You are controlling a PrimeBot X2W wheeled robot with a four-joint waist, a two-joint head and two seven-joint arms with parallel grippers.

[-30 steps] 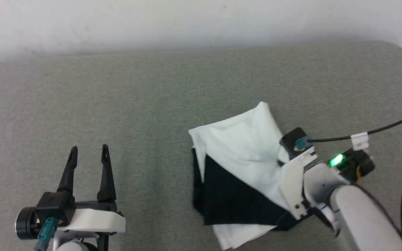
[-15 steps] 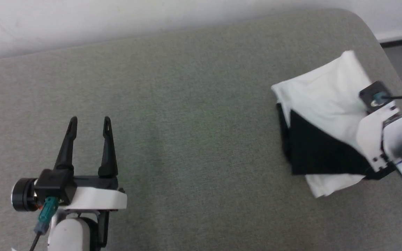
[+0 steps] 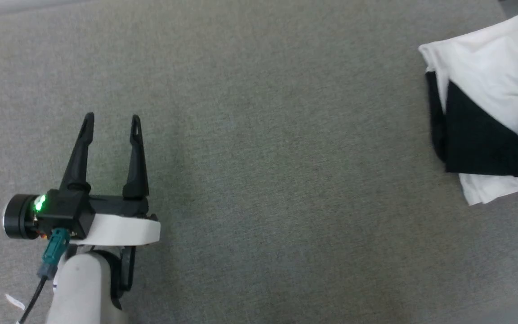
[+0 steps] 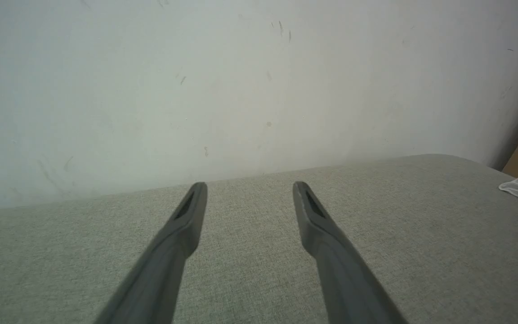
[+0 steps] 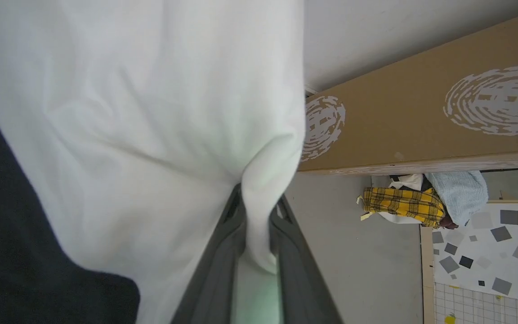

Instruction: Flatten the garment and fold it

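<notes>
Grey cushion (image 3: 259, 180) is lying bare under my spread left gripper (image 3: 112, 118); right gripper (image 5: 259, 211) is clamping the garment (image 3: 488, 76), likely for carrying.

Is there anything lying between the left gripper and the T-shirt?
Nothing visible. Bare grey upholstered surface separates the open left gripper from the T-shirt, which the right gripper pinches by its white cloth.

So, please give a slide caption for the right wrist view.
Right gripper shut on a white fold of the garment.
</notes>
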